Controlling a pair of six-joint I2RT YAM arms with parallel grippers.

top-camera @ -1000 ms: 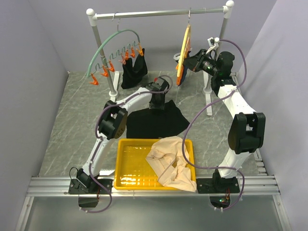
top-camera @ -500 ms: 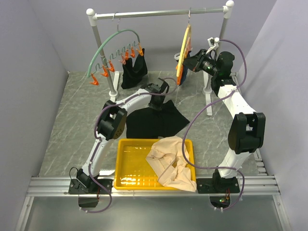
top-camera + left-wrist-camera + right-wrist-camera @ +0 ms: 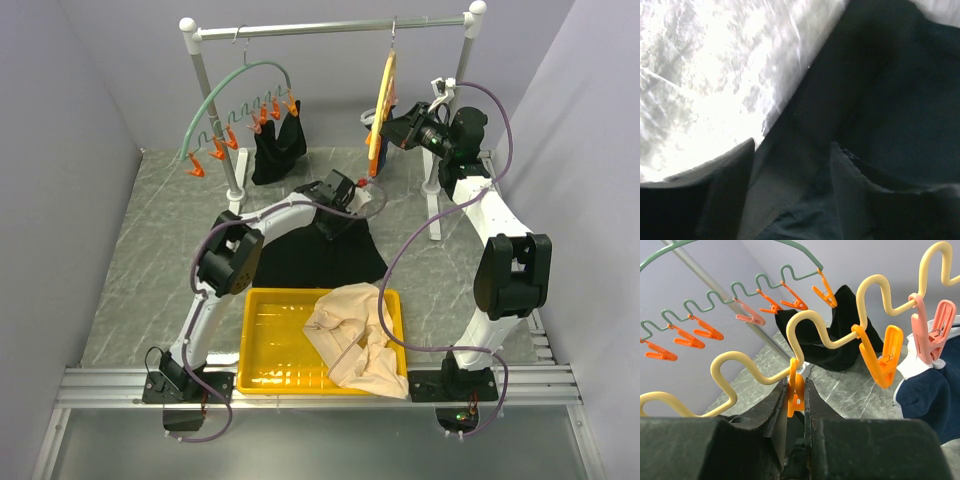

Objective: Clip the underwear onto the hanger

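At the far left, the green hanger [image 3: 225, 82] hangs from the rail with a dark garment [image 3: 278, 148] clipped at its right end, unchanged from a second ago. The left gripper [image 3: 791, 150] has moved since then. It was low over the flat black underwear [image 3: 320, 260], and now it has turned but stays low over the same spot. Its jaws are open just above the cloth's far edge, and its wrist view shows black fabric between the two fingers [image 3: 725, 195]. The underwear still lies spread out. Its far part lies low under the gripper, while its near edge rests on the table just behind the yellow tray [image 3: 245, 330]. The beige garment [image 3: 355, 335] drapes over the tray's right side as before. Further right, the pale yellow hanger [image 3: 385, 95] hangs edge-on from the rail in the same place. The right gripper [image 3: 795, 385] has not moved and is clamped on an orange clip [image 3: 796, 396] low on the wavy wire. To the right of that clip, a small navy garment [image 3: 925, 390] hangs from another clip.
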